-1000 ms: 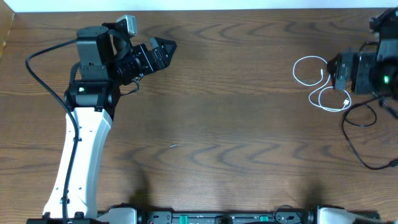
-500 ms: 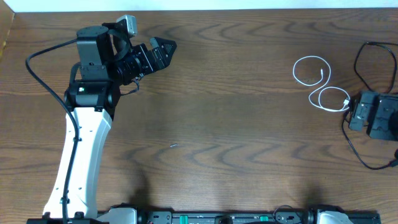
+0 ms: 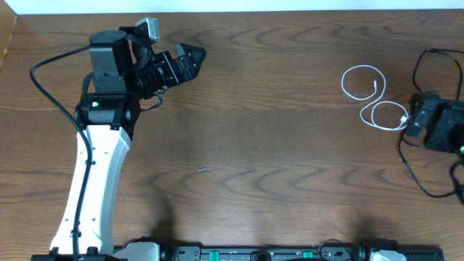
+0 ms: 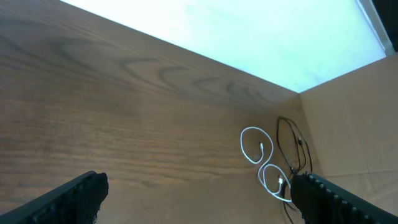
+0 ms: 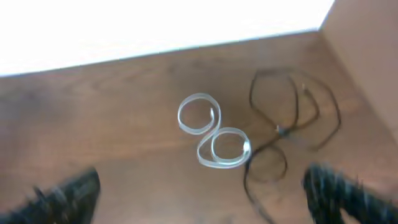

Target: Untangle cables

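Left pincer [image 3: 193, 58] is at the far left of the tabletop [image 3: 275, 145], fingers apart with nothing between them. The left wrist view shows the same: left pincer [image 4: 199, 182] fingers sit wide at both bottom corners, with bare wood and the cables in view beyond them. It points across the tabletop toward the cables, well apart from them. Its white arm link [image 3: 94, 181] runs down to the near edge.

Right pincer [image 5: 199, 180] also has its fingers spread and grips nothing. The right wrist view is blurred. In the overhead view this pincer is a dark block at the right edge, just beside the lower loop of the white cable.

White cable [image 3: 372, 106] lies flat on the right side of the tabletop in two loops like a figure eight, one upper left and one lower right. It also shows in the wrist views [image 4: 264, 165] [image 5: 208, 132], with a small plug end inside the upper loop.

Black cable [image 3: 415, 72] lies just right of the white one, near the right edge, in loose loops [image 5: 280, 129]. Its strands cross each other. It passes close to the white cable's lower loop, but I can't tell if they touch or overlap.

A small dark speck [image 3: 202, 170] sits mid-tabletop, well apart from everything.
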